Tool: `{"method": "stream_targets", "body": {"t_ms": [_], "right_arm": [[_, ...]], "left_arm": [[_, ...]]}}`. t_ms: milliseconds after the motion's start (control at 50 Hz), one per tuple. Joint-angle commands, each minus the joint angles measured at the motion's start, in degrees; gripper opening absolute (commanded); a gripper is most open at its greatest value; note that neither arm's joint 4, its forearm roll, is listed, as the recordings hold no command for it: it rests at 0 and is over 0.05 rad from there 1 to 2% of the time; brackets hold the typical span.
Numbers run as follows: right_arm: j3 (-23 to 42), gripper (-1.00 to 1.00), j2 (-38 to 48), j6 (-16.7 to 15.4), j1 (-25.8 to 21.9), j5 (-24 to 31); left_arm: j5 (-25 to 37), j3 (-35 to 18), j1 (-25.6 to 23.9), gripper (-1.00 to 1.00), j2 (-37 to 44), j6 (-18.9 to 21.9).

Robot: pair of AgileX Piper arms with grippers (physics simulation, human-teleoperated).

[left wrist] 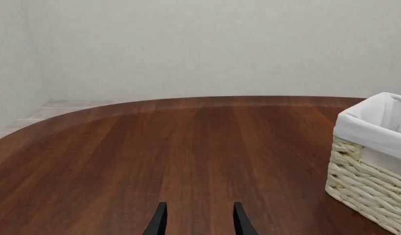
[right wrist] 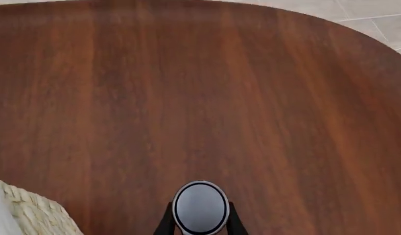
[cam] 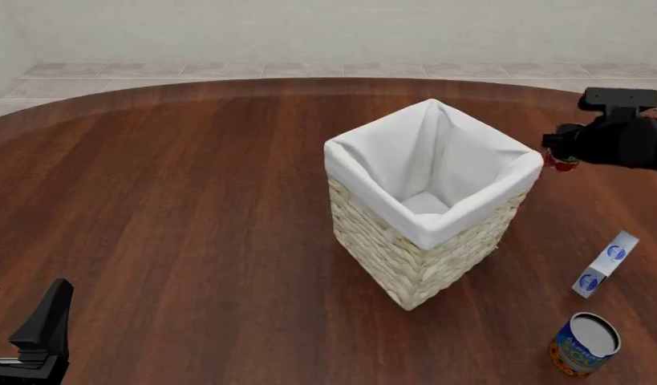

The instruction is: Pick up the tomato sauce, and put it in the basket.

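One tomato sauce can is seen, its silver top facing the right wrist camera, clamped between the two dark fingers of the right gripper. In the front view only a sliver of the red can shows below the gripper body, held in the air off the table, just beside the right-hand corner of the basket's rim and outside it.

One basket is counted: tall, square, woven in cream wicker, with a white cloth lining folded over its rim. It stands upright near the middle of the table, and its inside appears to hold only the lining. A corner of it is also caught in the right wrist view and a side of it in the left wrist view.

One blue-and-orange can stands upright on the near right of the table, and one white-and-blue carton is seen just beyond it; the two are apart from each other and from the basket.

The right arm enters from the right edge, raised at about rim height, its gripper pointed toward the basket. The left gripper is held low at the near left corner, its fingers spread apart with nothing between them, aimed across bare wood.
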State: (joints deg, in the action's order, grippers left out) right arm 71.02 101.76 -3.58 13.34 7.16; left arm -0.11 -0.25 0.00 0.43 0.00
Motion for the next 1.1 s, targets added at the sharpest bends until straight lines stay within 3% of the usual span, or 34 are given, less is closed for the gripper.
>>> {"method": "stream_targets", "body": {"t_ms": [20,540,720,780,880,1100], "right_arm": [[1.31,-1.0,-5.25,0.76,-1.34,1.88],[4.04,-1.0,-16.32,-0.12,-5.8,6.57],[5.22,-1.0,-18.8,-0.74,-10.95,9.0],[5.06,-1.0,-20.09,1.17,-13.98,9.53],[5.33,-1.0,-20.82,0.0,-15.82,10.37],[5.69,-1.0,-23.59,1.77,-22.77,12.51]], "left_arm": [[0.0,0.0,0.0,1.0,0.0,0.0],[0.0,0.0,0.0,1.0,0.0,0.0],[0.0,0.0,0.0,1.0,0.0,0.0],[0.0,0.0,0.0,1.0,0.0,0.0],[0.0,0.0,0.0,1.0,0.0,0.0],[0.0,0.0,0.0,1.0,0.0,0.0]]}}
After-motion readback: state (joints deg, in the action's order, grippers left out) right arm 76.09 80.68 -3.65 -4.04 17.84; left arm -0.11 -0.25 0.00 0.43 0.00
